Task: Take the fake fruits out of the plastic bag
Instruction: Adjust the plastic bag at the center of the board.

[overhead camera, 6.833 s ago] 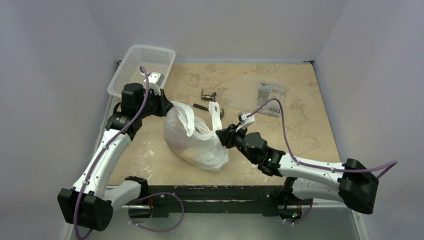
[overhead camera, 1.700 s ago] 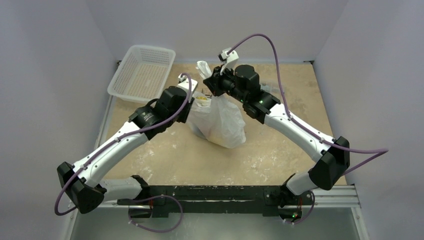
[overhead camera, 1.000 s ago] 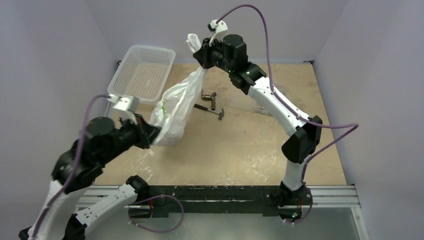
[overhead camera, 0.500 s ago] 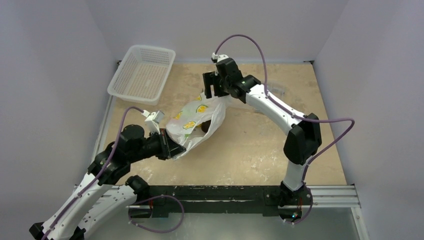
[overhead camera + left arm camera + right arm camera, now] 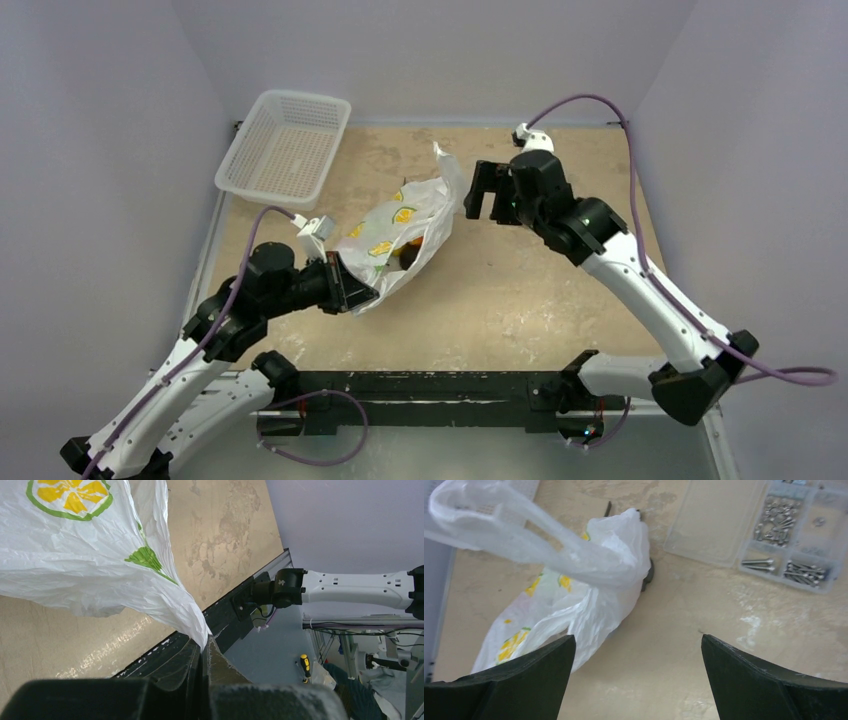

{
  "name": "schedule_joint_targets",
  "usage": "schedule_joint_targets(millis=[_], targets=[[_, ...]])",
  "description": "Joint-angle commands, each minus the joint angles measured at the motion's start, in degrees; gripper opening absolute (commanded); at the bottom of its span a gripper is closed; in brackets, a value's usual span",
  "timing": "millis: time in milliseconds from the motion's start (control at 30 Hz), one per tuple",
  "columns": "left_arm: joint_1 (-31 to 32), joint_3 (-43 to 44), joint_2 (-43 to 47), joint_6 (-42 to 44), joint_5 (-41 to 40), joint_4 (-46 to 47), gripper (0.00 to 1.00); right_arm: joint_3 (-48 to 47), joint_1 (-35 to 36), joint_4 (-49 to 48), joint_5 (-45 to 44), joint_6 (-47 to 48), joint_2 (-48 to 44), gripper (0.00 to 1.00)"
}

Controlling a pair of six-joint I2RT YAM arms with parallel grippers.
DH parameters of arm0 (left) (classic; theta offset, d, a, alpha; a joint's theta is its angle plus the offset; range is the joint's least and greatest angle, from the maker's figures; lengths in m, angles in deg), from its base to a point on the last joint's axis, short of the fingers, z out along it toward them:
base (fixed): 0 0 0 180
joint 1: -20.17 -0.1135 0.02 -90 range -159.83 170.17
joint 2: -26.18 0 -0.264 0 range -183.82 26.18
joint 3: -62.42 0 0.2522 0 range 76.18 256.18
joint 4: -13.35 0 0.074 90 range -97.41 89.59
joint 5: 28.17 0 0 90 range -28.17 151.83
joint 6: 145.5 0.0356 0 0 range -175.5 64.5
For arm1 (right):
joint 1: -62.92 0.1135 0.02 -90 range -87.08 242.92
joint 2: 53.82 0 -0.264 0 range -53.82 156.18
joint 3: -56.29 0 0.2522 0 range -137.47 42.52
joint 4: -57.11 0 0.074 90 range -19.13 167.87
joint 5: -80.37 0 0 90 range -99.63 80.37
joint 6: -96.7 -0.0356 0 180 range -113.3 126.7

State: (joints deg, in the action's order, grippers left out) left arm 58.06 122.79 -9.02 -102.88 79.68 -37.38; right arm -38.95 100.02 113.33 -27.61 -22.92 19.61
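Note:
The plastic bag (image 5: 395,228), thin white with yellow-green prints, lies slumped across the table's middle, its mouth facing right. At that mouth a dark brown fruit (image 5: 407,260) shows with a bit of orange above it and a bit of a yellow fruit beside the orange; the other fake fruits are hidden. My left gripper (image 5: 362,291) is shut on the bag's bottom corner and holds it off the table. In the left wrist view the bag (image 5: 75,555) tapers into the closed left gripper (image 5: 205,647). My right gripper (image 5: 487,203) hovers wide open just right of the bag's handle, holding nothing. In the right wrist view the bag (image 5: 594,595) and its free handle loop (image 5: 489,517) lie beyond the right gripper (image 5: 638,647).
A white mesh basket (image 5: 285,145) stands at the back left corner. A clear flat box of small parts (image 5: 749,525) lies under my right arm. Something small and dark (image 5: 650,575) peeks out behind the bag. Bare tabletop (image 5: 520,300) spreads to the front right.
My right gripper has let go of the bag's handle, opened wide and drawn back to the right. The bag has dropped and slumped while the left gripper keeps its corner.

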Motion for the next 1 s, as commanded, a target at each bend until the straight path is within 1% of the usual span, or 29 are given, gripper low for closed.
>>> schedule_joint_targets(millis=[0,33,67,133,200,267,333,400,467,533,567,600,633,667,700,733,767,867,933,967], targets=[[-0.1,1.3,0.7,0.3,1.5,2.5,0.0,13.1,1.0,-12.5,14.6,-12.3,-7.4,0.99],[-0.1,1.2,0.8,0.1,1.5,2.5,0.0,16.5,2.5,-17.3,16.6,-15.0,-8.3,0.99],[-0.2,1.2,0.9,0.1,1.5,2.7,0.0,18.8,4.8,-21.4,16.0,-16.8,-8.4,0.99],[-0.2,1.1,1.0,0.0,1.5,2.8,0.0,20.2,8.4,-24.8,13.6,-18.7,-6.6,0.99],[-0.1,1.1,1.1,0.0,1.6,2.2,0.0,21.6,10.5,-28.4,11.8,-20.4,-4.4,0.99],[-0.2,0.9,1.3,-0.1,1.7,1.7,0.0,24.9,12.1,-34.0,10.7,-22.9,-2.9,0.99],[-0.2,0.8,1.8,0.0,1.8,0.8,0.0,27.4,12.5,-36.5,8.4,-25.5,-1.3,0.94],[-0.1,0.7,2.4,0.1,1.6,-0.1,0.0,30.3,12.7,-39.3,5.7,-27.2,-0.3,0.85],[-0.2,0.7,3.2,0.5,1.6,-0.9,0.0,33.3,12.7,-43.5,4.3,-27.6,0.0,0.71],[-0.2,1.0,3.5,1.8,2.5,-1.6,0.0,35.8,12.8,-47.6,3.5,-25.4,1.0,0.53],[-0.1,1.7,3.4,2.7,2.6,-2.6,0.06,36.5,12.8,-49.0,4.2,-24.3,1.6,0.43],[-0.2,2.7,2.9,4.0,2.6,-3.9,0.21,36.9,12.8,-50.9,5.1,-21.6,2.1,0.22],[-0.1,4.2,2.2,5.4,2.7,-5.5,0.39,37.6,13.0,-52.7,6.0,-19.5,2.1,0.03],[-0.2,6.3,1.1,7.8,2.6,-7.2,0.53,38.6,13.2,-54.4,6.7,-19.0,2.0,0.0],[-0.2,9.2,-0.2,10.3,1.4,-9.9,0.65,40.0,13.3,-56.5,7.4,-18.7,1.5,0.0],[-0.1,12.5,-2.6,12.6,-1.5,-12.8,0.72,41.3,13.4,-58.4,8.0,-18.4,0.9,0.0],[-0.2,16.3,-4.7,15.2,-3.9,-15.2,0.77,42.5,13.5,-59.6,8.4,-18.3,0.4,0.0],[-0.1,26.1,-11.4,22.5,-10.1,-18.8,0.82,43.4,13.5,-59.7,8.5,-17.6,-0.4,0.0],[-0.1,29.7,-15.5,27.3,-13.3,-17.2,0.83,43.3,13.5,-59.4,9.3,-16.6,-0.6,0.0],[-0.1,30.2,-17.2,30.5,-13.8,-14.6,0.83,43.2,13.5,-59.2,9.4,-16.5,-0.8,0.0]])
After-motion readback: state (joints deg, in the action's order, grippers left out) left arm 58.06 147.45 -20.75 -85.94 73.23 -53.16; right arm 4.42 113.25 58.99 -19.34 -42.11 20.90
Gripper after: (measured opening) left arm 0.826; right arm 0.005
